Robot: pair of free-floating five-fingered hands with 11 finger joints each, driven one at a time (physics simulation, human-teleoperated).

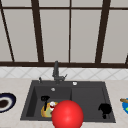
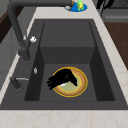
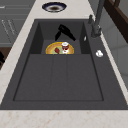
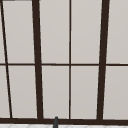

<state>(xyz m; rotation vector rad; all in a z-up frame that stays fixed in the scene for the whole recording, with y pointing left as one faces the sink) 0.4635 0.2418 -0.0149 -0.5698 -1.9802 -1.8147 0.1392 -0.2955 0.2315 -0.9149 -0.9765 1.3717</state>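
1. In the front view the left hand (image 1: 45, 100) hangs in the lower left of the frame, inside the deep basin of the dark sink (image 1: 30, 100), just above the yellow plate (image 1: 46, 112).
2. In the left side view this hand is low over the plate (image 2: 80, 86), fingers stretched and a little spread, clamped on nothing; I cannot tell if it touches the rim.
3. The plate lies flat on the basin bottom and carries a small cup (image 3: 65, 46) and a red piece (image 3: 57, 50).
4. To grip well, I think the fingers must go under the near rim and keep the plate level.
5. The right hand (image 1: 105, 109) waits at the lower right, fingers curled and holding nothing.
6. A red ball (image 1: 67, 115) covers part of the plate.
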